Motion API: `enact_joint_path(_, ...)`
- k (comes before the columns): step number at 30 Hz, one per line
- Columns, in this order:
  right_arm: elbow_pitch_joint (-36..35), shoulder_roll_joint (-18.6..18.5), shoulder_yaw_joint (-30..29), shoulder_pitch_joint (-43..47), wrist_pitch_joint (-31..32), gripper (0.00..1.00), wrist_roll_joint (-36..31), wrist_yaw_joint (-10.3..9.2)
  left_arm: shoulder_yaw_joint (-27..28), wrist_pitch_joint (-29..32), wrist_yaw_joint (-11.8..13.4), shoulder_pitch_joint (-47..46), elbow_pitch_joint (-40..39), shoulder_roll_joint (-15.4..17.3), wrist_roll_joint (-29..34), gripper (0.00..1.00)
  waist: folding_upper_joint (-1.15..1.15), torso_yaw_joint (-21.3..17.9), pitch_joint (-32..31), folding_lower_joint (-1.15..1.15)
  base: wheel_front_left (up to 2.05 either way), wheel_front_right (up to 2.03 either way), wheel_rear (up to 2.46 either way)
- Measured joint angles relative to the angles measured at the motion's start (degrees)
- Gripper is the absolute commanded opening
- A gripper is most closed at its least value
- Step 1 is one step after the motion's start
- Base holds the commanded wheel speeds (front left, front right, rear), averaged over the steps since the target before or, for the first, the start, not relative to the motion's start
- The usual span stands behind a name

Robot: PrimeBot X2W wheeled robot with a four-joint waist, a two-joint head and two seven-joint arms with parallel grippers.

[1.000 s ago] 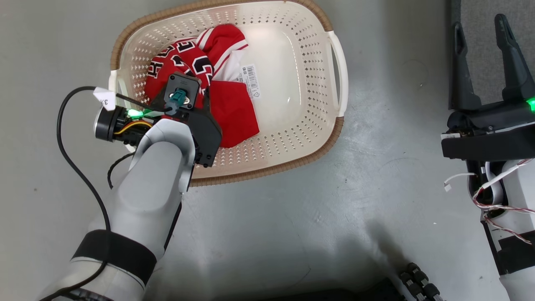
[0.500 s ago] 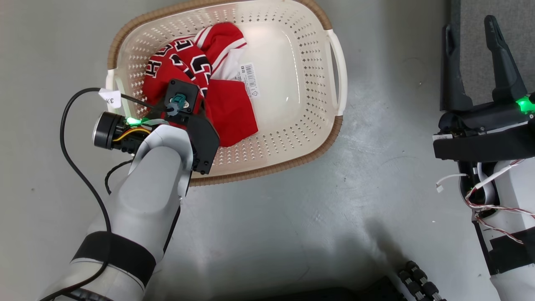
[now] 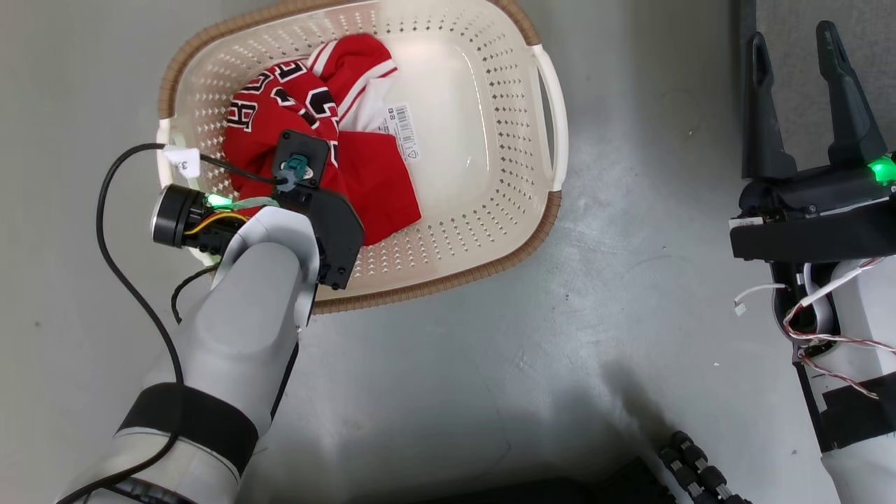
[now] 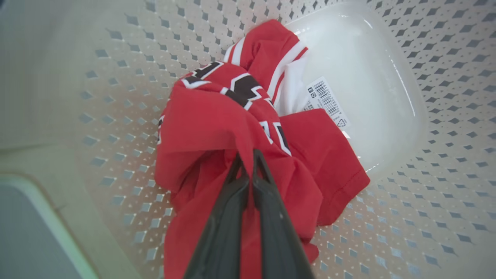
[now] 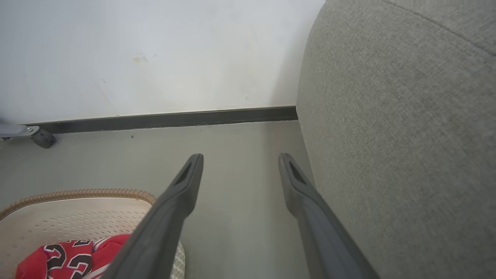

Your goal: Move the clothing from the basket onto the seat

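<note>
Head view: left arm reaches down into basket on the floor. Its wrist housing covers the fingers, which are hidden here. Clothing lies bunched directly under and just ahead of that wrist, in the basket half nearest it. Label on the basket bottom sits just beyond the fabric. Right claw is well apart from the basket, fingers spread wide, nothing between them. Seat lies beyond its tips.

Left wrist view: left claw has its fingers pressed together, tips sunk into a fold of red fabric: pinched on the clothing. Fabric bulges on both sides of the fingers and ahead of the tips. Bare basket bottom with the label lies ahead and to the right.

Right wrist view: right fingers stand wide, gap empty, bare floor between them. Seat is just beside the right-hand finger. Basket rim and a corner of clothing show low, beside the left-hand finger. Wall is ahead.
</note>
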Motion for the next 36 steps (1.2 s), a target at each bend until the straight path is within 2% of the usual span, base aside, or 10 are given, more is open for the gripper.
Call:
enact_joint_path(12,3.6,0.9,-0.2,-0.5,0.0,1.00,-0.1,0.79,2.1,-7.7,-2.7,2.4,0.2,0.0,-3.3,0.00,0.00,0.2,-4.7,0.00,0.00,0.00,0.00)
enact_joint_path(21,7.7,0.9,-0.7,0.5,0.0,1.00,-0.6,1.53,1.8,-14.2,-5.3,7.2,-4.0,0.0,-7.9,0.00,0.00,0.0,-11.0,0.00,0.00,0.00,0.00)
enact_joint_path(36,13.9,-0.2,-1.0,7.8,0.0,1.00,-1.5,2.26,-0.8,-16.5,-8.1,15.0,-12.9,0.0,-14.4,0.00,-0.01,1.9,-23.8,-0.01,0.00,0.00,0.00)
